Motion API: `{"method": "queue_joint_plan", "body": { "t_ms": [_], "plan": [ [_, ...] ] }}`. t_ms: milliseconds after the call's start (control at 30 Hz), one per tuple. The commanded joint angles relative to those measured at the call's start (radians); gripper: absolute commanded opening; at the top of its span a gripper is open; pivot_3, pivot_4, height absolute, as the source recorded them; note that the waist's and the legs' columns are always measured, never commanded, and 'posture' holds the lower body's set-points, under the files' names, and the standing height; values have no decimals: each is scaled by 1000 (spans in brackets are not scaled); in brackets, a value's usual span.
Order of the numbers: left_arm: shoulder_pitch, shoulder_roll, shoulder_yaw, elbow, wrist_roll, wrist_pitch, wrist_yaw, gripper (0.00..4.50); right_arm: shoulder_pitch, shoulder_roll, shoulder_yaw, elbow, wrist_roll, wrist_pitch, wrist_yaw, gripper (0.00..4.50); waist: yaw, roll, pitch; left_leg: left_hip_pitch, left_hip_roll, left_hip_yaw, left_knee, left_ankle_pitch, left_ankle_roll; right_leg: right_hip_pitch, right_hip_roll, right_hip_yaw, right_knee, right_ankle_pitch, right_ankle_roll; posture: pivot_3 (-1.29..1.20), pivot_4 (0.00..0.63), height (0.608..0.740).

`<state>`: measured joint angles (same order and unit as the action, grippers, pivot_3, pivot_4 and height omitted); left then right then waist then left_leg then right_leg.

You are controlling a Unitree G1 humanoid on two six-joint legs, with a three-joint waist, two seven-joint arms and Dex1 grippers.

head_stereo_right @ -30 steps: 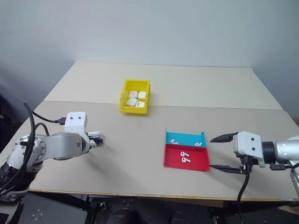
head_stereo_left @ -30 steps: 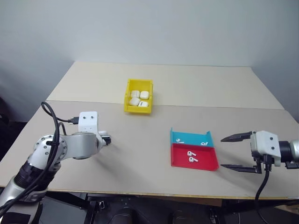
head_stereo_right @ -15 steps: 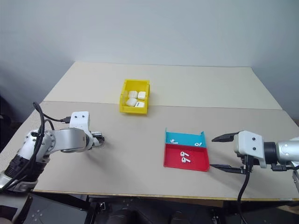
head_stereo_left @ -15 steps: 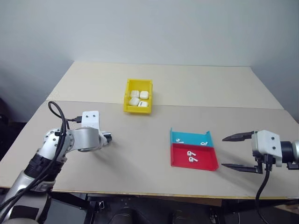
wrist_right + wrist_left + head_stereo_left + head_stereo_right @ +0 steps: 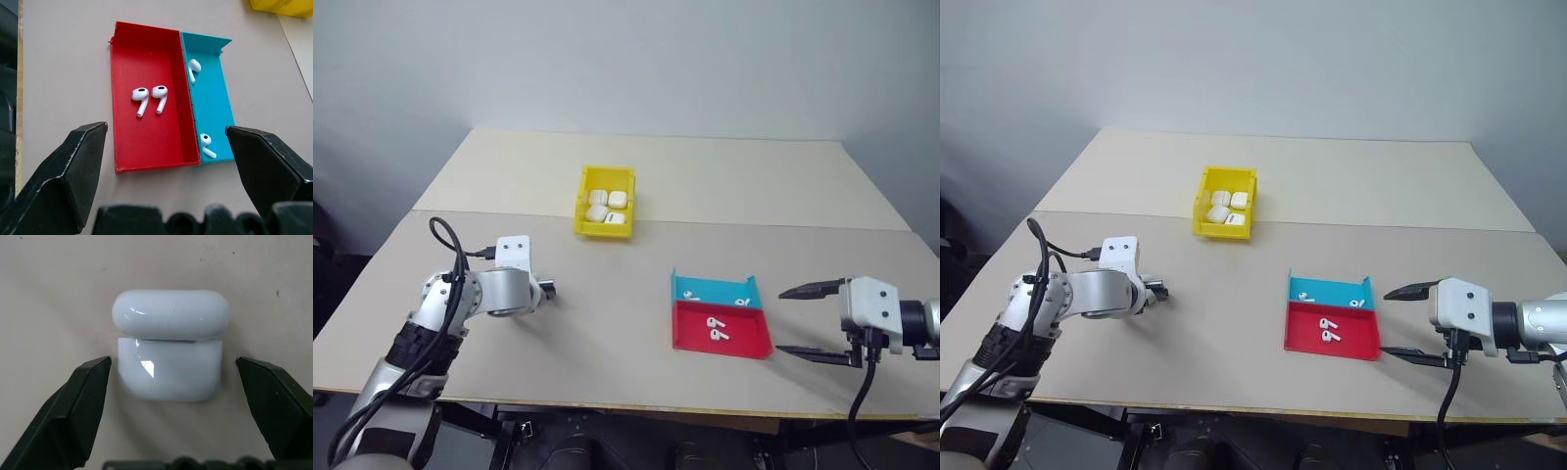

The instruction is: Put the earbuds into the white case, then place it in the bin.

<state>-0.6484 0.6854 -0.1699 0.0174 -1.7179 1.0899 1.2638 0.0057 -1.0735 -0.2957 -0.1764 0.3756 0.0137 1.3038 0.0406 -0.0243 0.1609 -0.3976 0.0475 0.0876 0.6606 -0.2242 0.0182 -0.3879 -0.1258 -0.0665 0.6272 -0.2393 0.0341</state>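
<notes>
A glossy white case [image 5: 168, 345], rounded, lid seam visible, lies on the tabletop [image 5: 58, 293] between my spread left fingers [image 5: 90, 387], untouched. My right fingers [image 5: 80, 156] also stand apart, empty.

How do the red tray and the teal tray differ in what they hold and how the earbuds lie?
The red tray holds two earbuds side by side near its middle; the teal tray has its two apart, one toward each end. The red tray lies nearer the robot, the teal tray behind it, toward the yellow bin. Both are shallow, rectangular, set wall to wall, and hold white stemmed earbuds.
</notes>
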Motion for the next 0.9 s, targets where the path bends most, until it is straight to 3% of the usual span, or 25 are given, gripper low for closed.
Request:
{"method": "queue_joint_plan", "body": {
  "t_ms": [33,167,267,367,500,600,767,867,900],
  "plan": [
    [-15,-9,29,-2,57,29,-15,4472,-2,-14,-40,-22,3,-5,-6,4500,0,0,0,0,0,0,0,0,0,0,0,0,0,0,0,0,150,740],
    [-2,-35,69,25,23,43,-28,4472,1,-15,-41,-23,0,-5,-8,4500,1,0,0,0,0,0,0,0,0,0,0,0,0,0,0,0,150,740],
    [-5,-45,78,26,30,62,-15,3863,-1,-15,-39,-22,-2,-3,-11,4500,0,0,0,0,0,0,0,0,0,0,0,0,0,0,0,0,150,740],
    [-3,-46,78,16,33,83,0,2871,-3,-17,-37,-21,-3,-4,-11,4500,-1,0,0,0,0,0,0,0,0,0,0,0,0,0,0,0,150,740],
    [17,-56,104,14,-3,70,32,2785,-3,-13,-30,-22,-6,-5,-16,4500,-4,0,0,0,0,0,0,0,0,0,0,1,0,0,0,0,150,740],
    [1,-41,106,-36,48,83,24,2785,-9,-11,-26,-22,-8,-2,-20,4500,-4,0,0,0,0,0,0,0,0,0,0,1,0,0,0,0,150,740],
    [-42,42,64,-282,269,136,-203,2785,-36,-34,-35,-27,-3,11,-17,4500,-3,-1,1,-2,0,1,0,2,-3,-1,0,0,-1,0,0,0,150,740],
    [-9,149,-46,-505,533,79,-456,2785,-68,-84,-29,-52,3,78,-8,4500,-3,0,1,-3,0,3,0,3,-5,-3,0,0,-2,0,0,0,150,740],
    [36,189,-84,-578,659,-28,-582,2785,-84,-107,-20,-62,8,111,-3,4500,-2,0,1,-3,0,4,-1,3,-5,-2,0,0,-2,0,0,0,150,740]
  ]
}}
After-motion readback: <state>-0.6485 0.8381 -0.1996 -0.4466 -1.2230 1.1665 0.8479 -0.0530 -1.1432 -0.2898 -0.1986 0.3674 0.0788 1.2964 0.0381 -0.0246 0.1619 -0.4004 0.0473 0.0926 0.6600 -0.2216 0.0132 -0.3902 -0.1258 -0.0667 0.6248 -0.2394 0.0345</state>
